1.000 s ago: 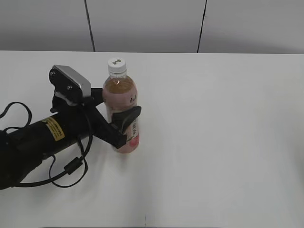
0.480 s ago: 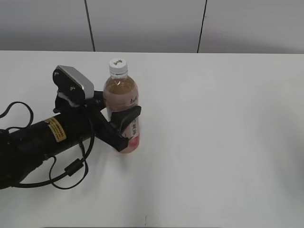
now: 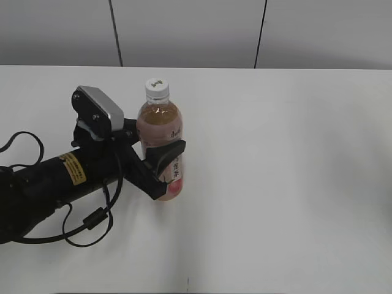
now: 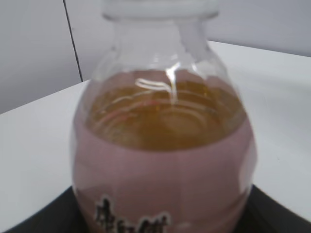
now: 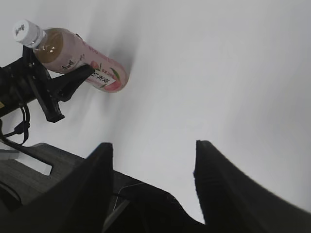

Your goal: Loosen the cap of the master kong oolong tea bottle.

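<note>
**Left gripper clamps the tea bottle; right gripper spread and apart**

A little left of the middle of the white bench [image 3: 288,184], seen from the exterior camera, the bottle [image 3: 162,128] stands upright with its cap [image 3: 157,87] screwed on top. Reaching in from the left edge, the left gripper [image 3: 154,160] has its black fingers pressed against the bottle's labelled middle, one in front and one behind. A grey camera block [image 3: 98,110] sits on that arm just left of the bottle, and a black cable [image 3: 92,223] loops below the arm.

Left wrist camera: the bottle [image 4: 163,145] fills the frame, amber tea above the pink label, with the lower rim of the cap [image 4: 158,8] at the top edge. Dark finger edges show at both lower corners beside the bottle.

Right wrist camera: the right gripper [image 5: 153,165] hangs with its two fingers spread wide, nothing between them, well apart from the bottle [image 5: 80,60]. The cap [image 5: 24,31] and the left gripper [image 5: 63,85] around the bottle show at the upper left.
</note>
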You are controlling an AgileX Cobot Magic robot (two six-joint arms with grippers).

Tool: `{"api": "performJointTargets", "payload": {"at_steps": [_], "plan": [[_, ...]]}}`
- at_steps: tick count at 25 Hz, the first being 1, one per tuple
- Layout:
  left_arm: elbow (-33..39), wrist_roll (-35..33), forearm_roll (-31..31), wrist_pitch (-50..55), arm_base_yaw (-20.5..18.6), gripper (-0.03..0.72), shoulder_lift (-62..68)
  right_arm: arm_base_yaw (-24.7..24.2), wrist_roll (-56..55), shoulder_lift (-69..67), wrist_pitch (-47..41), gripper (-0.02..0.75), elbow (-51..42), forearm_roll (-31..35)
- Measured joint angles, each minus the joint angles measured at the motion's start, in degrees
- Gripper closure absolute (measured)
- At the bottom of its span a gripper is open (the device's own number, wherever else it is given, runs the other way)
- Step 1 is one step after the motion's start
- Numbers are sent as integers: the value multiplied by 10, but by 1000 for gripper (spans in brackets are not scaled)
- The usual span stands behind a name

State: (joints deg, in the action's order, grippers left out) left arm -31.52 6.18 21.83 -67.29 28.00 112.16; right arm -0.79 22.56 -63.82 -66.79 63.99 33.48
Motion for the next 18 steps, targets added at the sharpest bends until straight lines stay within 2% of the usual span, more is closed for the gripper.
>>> {"api": "performJointTargets", "payload": {"at_steps": [5,12,15,18], "plan": [[-2,1,1,6,0,284,0,46,-7,-70,-12,330,62,-20],[-4,1,18,7,0,284,0,191,-82,-156,-4,330,81,-61],[-4,1,20,7,0,284,0,241,-122,-200,-3,330,126,-83],[-4,1,20,7,0,284,0,270,-153,-242,-6,330,199,-89]]}}
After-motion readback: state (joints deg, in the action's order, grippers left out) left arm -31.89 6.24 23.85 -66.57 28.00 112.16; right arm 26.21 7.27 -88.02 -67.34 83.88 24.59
